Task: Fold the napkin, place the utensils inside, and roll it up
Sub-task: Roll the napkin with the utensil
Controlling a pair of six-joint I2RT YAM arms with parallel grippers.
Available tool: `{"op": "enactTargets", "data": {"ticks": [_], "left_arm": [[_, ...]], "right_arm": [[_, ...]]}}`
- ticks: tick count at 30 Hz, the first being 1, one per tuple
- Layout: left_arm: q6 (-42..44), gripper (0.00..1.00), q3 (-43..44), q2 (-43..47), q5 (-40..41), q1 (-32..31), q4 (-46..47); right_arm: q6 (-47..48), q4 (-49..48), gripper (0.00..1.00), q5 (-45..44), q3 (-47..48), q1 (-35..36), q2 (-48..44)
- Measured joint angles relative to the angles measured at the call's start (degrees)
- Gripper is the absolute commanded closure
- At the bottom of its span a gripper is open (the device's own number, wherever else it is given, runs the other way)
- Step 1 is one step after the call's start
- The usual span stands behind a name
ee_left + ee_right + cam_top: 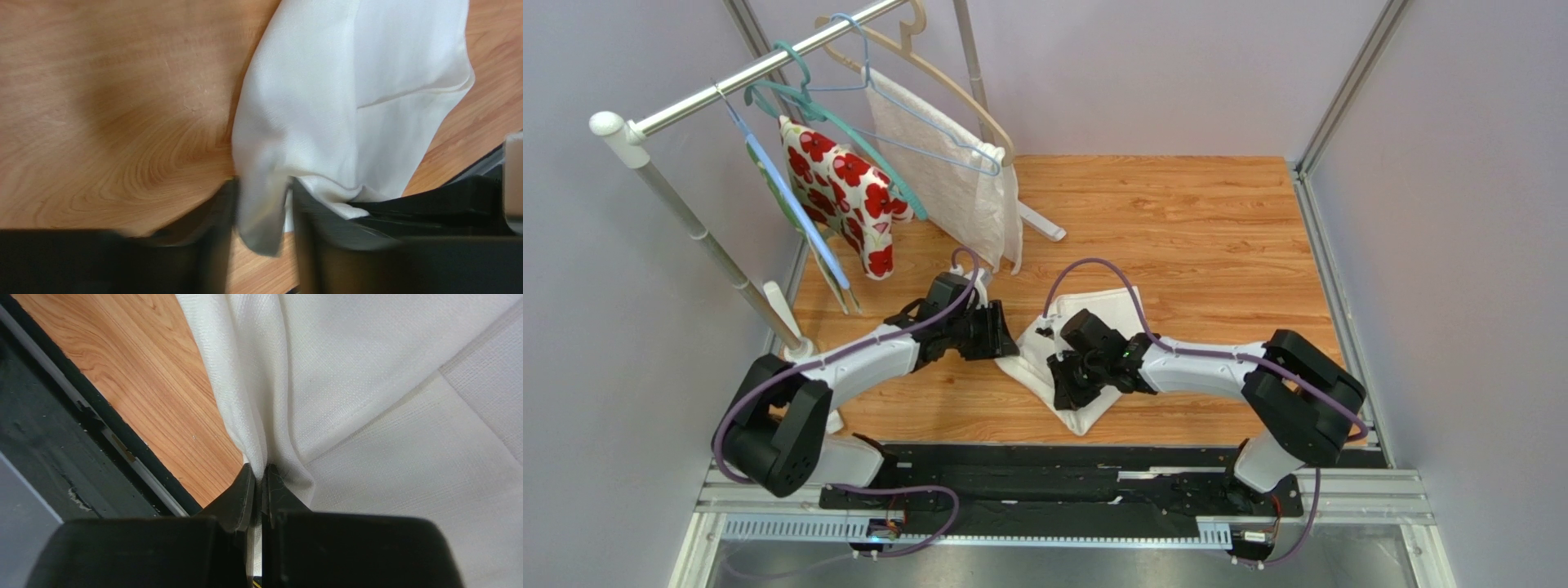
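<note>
The off-white napkin (1032, 358) lies partly folded on the wooden table between my two arms. My left gripper (1008, 337) is at its left edge. In the left wrist view the jaws of that gripper (263, 211) stand apart, and a drooping corner of the napkin (356, 73) hangs loosely in the gap. My right gripper (1063, 382) is over the napkin's near part. It (259, 478) is shut, pinching a raised fold of the napkin (380, 386) close to the table's near edge. The utensils are out of view.
A clothes rack (707, 245) stands at the back left with hangers, a red-flowered cloth (844, 190) and a textured white cloth (946, 172). A black rail (1075, 472) runs along the near edge. Grey walls close in both sides.
</note>
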State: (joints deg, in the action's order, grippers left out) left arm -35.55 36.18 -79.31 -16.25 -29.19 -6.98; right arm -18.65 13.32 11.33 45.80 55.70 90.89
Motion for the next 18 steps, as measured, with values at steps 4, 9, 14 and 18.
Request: {"op": "enactTargets", "data": {"ticks": [4,9,14,18], "left_arm": [[0.02,0.32,0.35,5.97,2.4,0.0,-1.75],[1.22,0.32,1.03,12.17,4.39,0.02,-2.05],[3.39,0.37,-0.72,13.73,3.52,0.04,0.55],[4.66,0.47,-4.63,14.14,2.1,0.02,2.78]], "right_arm": [[-1.14,-4.98,1.0,8.7,-3.87,-4.81,-0.83],[-2.1,-9.57,1.0,18.27,-7.15,-10.14,-0.42],[-4.17,-15.26,1.0,28.15,-9.2,-15.28,2.71],[-5.55,-18.23,1.0,33.38,-10.21,-18.18,4.79]]}}
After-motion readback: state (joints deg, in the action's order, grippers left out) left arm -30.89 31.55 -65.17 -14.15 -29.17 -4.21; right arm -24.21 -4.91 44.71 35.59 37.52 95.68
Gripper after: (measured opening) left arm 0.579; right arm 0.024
